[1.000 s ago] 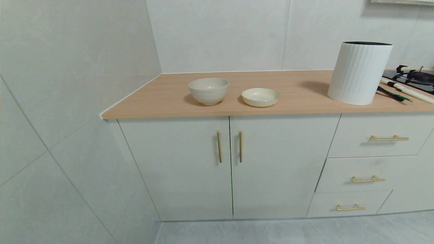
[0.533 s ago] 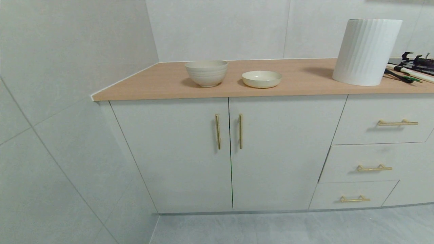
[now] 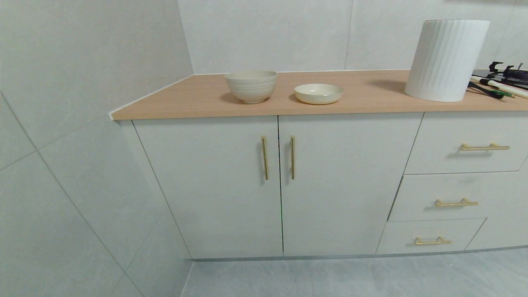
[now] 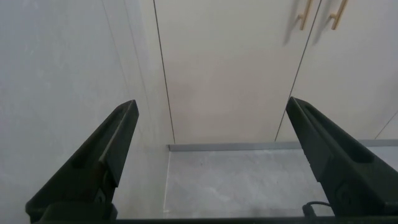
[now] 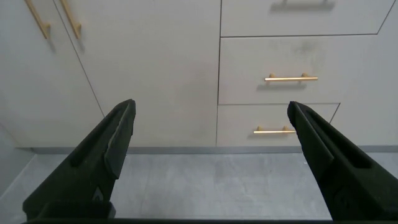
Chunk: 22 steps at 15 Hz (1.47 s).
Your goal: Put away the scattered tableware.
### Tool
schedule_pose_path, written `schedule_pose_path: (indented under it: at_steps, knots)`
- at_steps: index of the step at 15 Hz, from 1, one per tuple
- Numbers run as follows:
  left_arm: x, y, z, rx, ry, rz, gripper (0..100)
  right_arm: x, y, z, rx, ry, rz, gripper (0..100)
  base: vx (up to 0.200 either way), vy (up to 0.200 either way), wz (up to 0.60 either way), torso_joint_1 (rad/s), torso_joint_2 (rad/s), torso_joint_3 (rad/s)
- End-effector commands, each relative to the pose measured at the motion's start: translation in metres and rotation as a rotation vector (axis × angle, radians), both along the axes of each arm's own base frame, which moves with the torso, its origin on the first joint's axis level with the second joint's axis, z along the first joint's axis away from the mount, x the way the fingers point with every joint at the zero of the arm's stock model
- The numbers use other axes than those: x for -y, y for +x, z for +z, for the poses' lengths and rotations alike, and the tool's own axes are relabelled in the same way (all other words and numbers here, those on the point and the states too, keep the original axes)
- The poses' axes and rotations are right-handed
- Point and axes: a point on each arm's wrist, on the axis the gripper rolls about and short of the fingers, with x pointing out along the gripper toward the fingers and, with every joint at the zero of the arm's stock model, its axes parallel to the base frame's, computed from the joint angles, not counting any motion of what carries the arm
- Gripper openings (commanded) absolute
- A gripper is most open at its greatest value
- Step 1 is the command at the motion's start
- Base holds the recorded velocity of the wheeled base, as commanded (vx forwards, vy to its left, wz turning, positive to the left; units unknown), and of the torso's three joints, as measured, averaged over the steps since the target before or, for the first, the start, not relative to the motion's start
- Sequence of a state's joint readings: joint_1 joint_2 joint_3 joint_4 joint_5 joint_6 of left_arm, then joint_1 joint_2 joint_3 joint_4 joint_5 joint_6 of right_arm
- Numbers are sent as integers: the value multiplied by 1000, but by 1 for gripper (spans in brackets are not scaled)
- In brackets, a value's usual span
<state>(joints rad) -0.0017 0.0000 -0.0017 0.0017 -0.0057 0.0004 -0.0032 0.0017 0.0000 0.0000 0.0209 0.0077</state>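
Large pale grey wall tiles [image 3: 268, 37] are covering the back wall and the left side wall [image 3: 82, 103], both meeting in a corner. A light wooden countertop [image 3: 371, 103] is running along the back wall and sitting on pale grey base cabinets. Two flat cabinet doors [image 3: 210, 189] are carrying thin vertical brass bar handles [image 3: 265, 158]. To their right, three stacked drawers [image 3: 437, 185] are showing horizontal brass handles [image 3: 484, 147]. Grey stone-look floor [image 3: 350, 276] is spreading below, with soft even light falling throughout.

Deep cream bowl [image 3: 251, 86], faintly ribbed sides, upright on the wooden surface [image 3: 198, 103], near the front edge. Shallow cream dish [image 3: 318, 93], upright, near the bowl on its right, not touching.
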Motion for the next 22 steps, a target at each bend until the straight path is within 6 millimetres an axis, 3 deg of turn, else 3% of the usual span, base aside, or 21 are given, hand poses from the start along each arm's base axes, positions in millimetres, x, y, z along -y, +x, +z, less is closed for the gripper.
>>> schedule_pose_path:
  at_steps: [1,13,18,22]
  knots:
    - [0,0,0,0,0,0,100,0,0,0,-1,0,1,100,0,0,0,0,0,0]
    - [0,0,0,0,0,0,100,0,0,0,0,0,1,100,0,0,50,0,0,0]
    - [0,0,0,0,0,0,100,0,0,0,0,0,1,100,200,0,0,0,4,2]
    - [0,0,0,0,0,1,100,0,0,0,0,-2,-1,100,0,0,0,0,0,0]
